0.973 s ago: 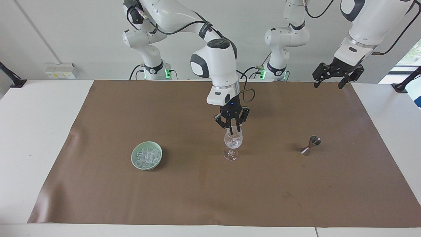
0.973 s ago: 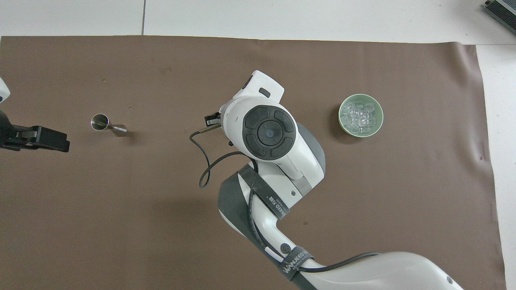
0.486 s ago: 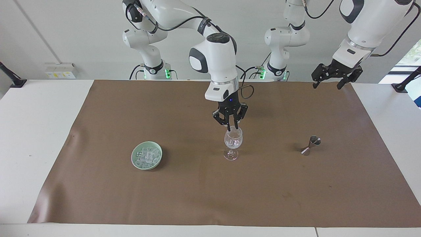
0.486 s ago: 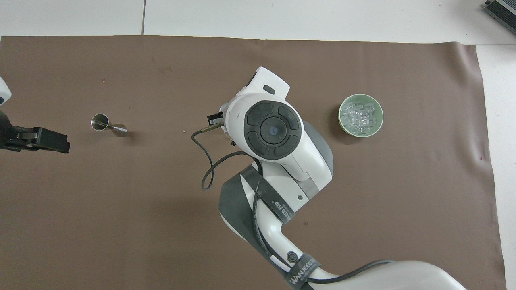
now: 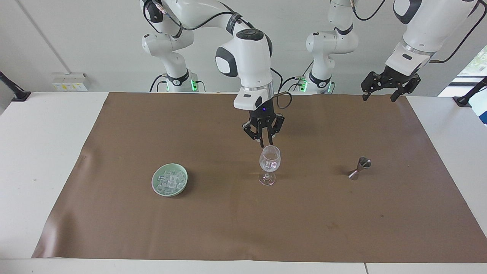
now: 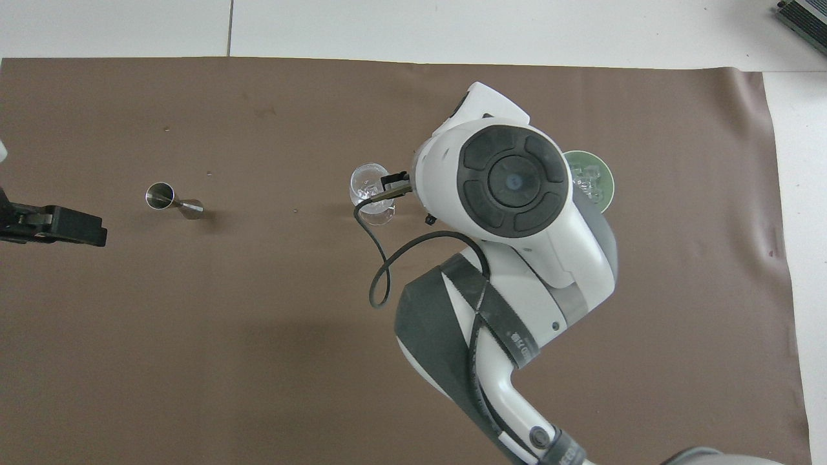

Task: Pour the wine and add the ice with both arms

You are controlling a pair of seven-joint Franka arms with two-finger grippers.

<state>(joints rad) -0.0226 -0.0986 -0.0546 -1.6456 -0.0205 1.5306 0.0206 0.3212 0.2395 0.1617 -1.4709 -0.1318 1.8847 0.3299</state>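
Note:
A clear wine glass [image 5: 269,163] [image 6: 369,187] stands upright mid-mat with a few ice cubes [image 5: 270,164] in its bowl. My right gripper [image 5: 262,142] hangs just above the glass's rim, part open and holding nothing. In the overhead view the right arm's wrist hides its fingers. More ice [image 5: 170,181] [image 6: 588,181] lies in a green bowl [image 5: 153,182] [image 6: 607,194] toward the right arm's end, half covered by the arm from above. My left gripper [image 5: 380,97] [image 6: 64,225] waits open, high over the mat's edge at the left arm's end.
A small steel jigger [image 5: 359,167] [image 6: 169,199] stands on the brown mat [image 5: 228,228] between the glass and the left arm's end. White table borders the mat on three sides.
The right gripper has lifted out of the glass's bowl to just above its rim, and the arm has swung a little toward the bowl. The left arm has barely moved.

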